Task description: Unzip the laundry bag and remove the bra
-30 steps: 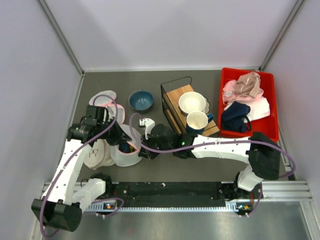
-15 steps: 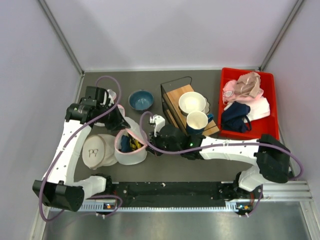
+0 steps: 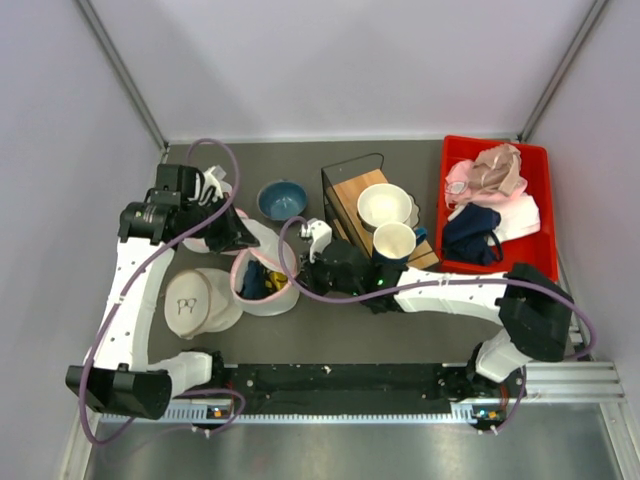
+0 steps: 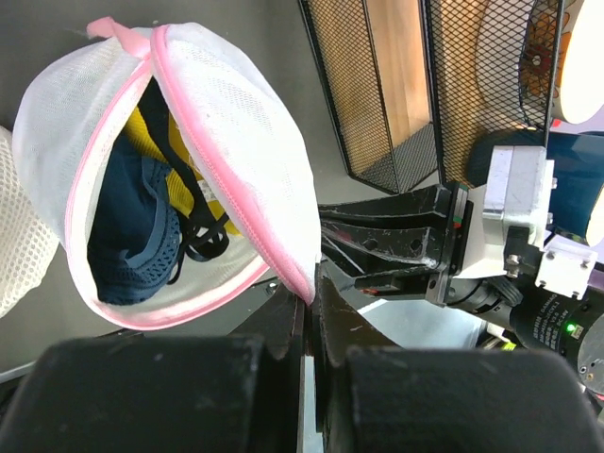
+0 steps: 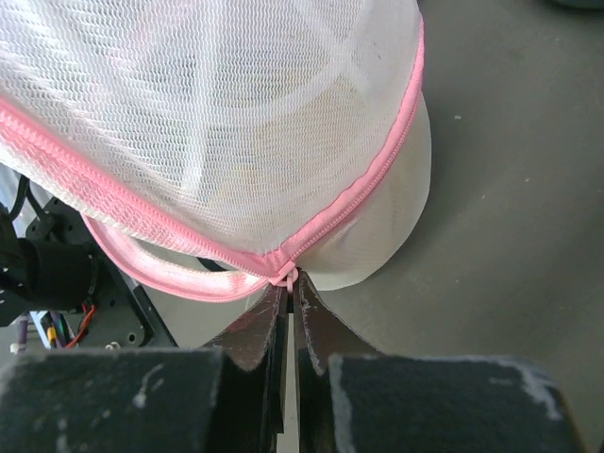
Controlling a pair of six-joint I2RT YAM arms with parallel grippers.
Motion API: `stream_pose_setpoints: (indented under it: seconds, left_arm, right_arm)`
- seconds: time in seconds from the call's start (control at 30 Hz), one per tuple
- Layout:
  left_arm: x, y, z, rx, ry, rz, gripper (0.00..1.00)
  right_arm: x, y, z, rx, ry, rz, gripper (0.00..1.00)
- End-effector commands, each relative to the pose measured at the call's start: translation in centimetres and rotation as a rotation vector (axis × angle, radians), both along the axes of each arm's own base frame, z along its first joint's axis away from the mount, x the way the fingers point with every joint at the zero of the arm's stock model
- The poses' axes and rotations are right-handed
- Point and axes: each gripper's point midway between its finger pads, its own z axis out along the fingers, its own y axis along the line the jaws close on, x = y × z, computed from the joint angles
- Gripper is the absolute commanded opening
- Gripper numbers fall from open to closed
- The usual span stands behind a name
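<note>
The hand [image 5: 288,291] pinches laundry bag [image 5: 189,113] at pink zipper [image 5: 373,184]

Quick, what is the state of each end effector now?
Left end effector: shut on the laundry bag rim.
Right end effector: shut on its zipper pull.

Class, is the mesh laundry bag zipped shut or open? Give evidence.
Open. The laundry bag has its pink zipper gaping apart, and the yellow bra shows inside.

Laundry bag [image 4: 247,113]: white mesh with pink zipper trim; bra [image 4: 143,132]: bright yellow with dark navy straps. Second bag [image 3: 195,300]: white with a small dark mark. Tabletop [image 3: 400,335]: dark grey; bin [image 3: 540,264]: red; bowl [image 3: 282,199]: blue.
</note>
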Motion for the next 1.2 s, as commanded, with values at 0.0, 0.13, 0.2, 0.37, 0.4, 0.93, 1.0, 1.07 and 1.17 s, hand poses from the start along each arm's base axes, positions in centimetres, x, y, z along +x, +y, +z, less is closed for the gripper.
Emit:
stream_pose_setpoints:
  seconds: [0.0, 0.13, 0.2, 0.37, 0.4, 0.93, 1.0, 1.07, 1.17]
  left_arm:
    - [1.8, 0.8, 4.4, -0.008, -0.217, 0.010, 0.00]
    - [2.1, 1.6, 4.7, 0.021, -0.243, 0.033, 0.00]
    - [2.2, 1.5, 4.7, 0.000, -0.249, 0.028, 0.00]
    - [2.3, 1.6, 3.3, 0.000, -0.223, 0.032, 0.00]
    - [2.2, 1.8, 3.1, 0.011, -0.228, 0.042, 0.00]
    - [0.9, 2.5, -2.9, 0.014, -0.058, 0.132, 0.82]
    - [0.4, 3.3, -3.3, 0.052, -0.049, 0.179, 0.91]
    - [-0.3, 3.9, -4.4, 0.066, -0.010, 0.236, 0.91]
    - [-2.1, 3.9, -6.4, 0.036, 0.057, 0.312, 0.90]
  right_arm:
    - [0.3, -3.5, -4.9, -0.177, 0.008, -0.018, 0.00]
    - [0.3, -4.6, -5.1, -0.185, 0.001, -0.031, 0.00]
    - [0.0, -4.6, -4.5, -0.181, -0.013, -0.006, 0.00]
    - [0.0, -5.1, -3.2, -0.208, -0.056, 0.025, 0.00]
    - [0.3, -4.8, -2.3, -0.198, -0.069, 0.026, 0.00]
    - [0.0, -1.9, -1.2, -0.175, 0.038, 0.051, 0.00]
    - [-0.1, -1.7, -1.3, -0.166, 0.051, 0.046, 0.00]
    - [-0.2, -1.6, -1.1, -0.156, 0.057, 0.041, 0.00]
    - [-0.1, -1.7, -0.9, -0.149, 0.056, 0.029, 0.00]
